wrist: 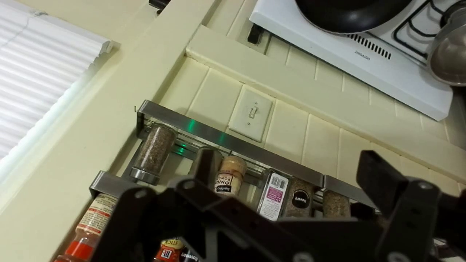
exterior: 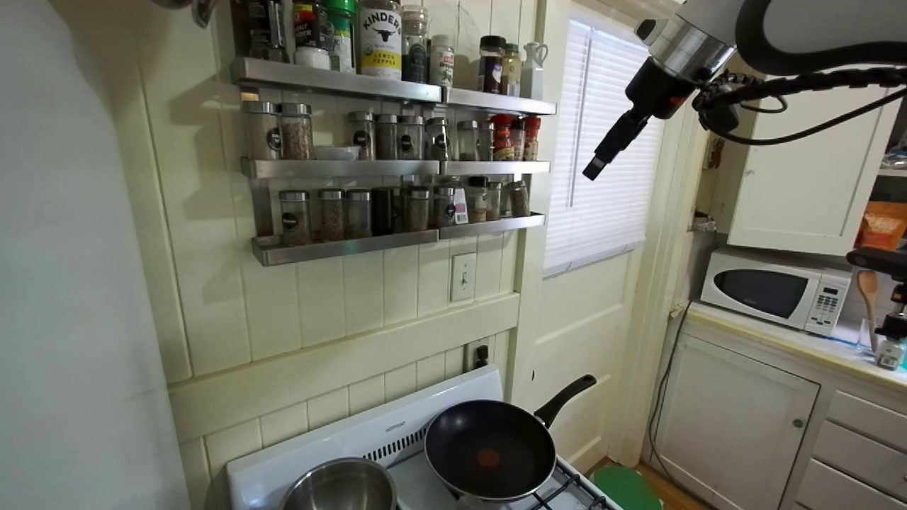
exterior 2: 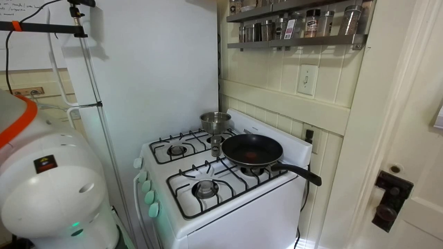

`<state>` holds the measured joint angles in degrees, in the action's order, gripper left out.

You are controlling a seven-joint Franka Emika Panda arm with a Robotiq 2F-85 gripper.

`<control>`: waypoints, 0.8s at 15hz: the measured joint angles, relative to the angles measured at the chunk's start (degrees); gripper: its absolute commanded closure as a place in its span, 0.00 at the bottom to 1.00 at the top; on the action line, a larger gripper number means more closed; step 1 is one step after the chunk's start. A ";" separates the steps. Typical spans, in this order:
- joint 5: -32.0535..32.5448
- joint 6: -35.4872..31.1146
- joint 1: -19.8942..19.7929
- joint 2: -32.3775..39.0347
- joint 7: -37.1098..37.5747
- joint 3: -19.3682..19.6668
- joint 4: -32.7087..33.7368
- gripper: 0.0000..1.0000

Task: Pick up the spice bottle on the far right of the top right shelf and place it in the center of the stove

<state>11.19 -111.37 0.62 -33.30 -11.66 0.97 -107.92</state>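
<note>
In an exterior view, your gripper (exterior: 594,168) slants downward in front of the window blind (exterior: 604,205), apart from the shelf (exterior: 340,168) of jars (exterior: 296,132); below, a frying pan (exterior: 489,443) sits on the stove (exterior: 354,433).

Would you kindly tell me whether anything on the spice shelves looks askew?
Yes: the rightmost glass spice jar on the lowest metal shelf appears tilted in both exterior views, unlike the straighter jar beside it.

The blind (exterior: 602,156) glows bright; soft shadows fall beside the shelf (exterior: 397,168).
</note>
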 measured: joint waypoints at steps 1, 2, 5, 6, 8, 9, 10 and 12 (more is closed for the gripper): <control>0.00 0.00 0.00 0.00 0.00 0.00 0.00 0.00; 0.00 0.00 0.00 0.00 0.00 0.00 0.00 0.00; 0.00 0.00 0.00 0.01 0.00 0.00 0.00 0.00; 0.00 -0.27 0.03 0.06 0.00 -0.03 0.14 0.00; -0.06 -3.56 0.27 0.55 0.00 -0.30 1.68 0.00; -0.06 -5.90 0.42 0.90 -0.05 -0.59 3.05 0.00; -0.06 -8.40 0.64 1.26 -0.21 -0.91 4.57 0.00; 0.02 -13.72 0.98 1.92 -0.70 -1.41 7.35 0.00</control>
<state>11.20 -125.09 1.60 -31.38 -12.36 -0.43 -100.56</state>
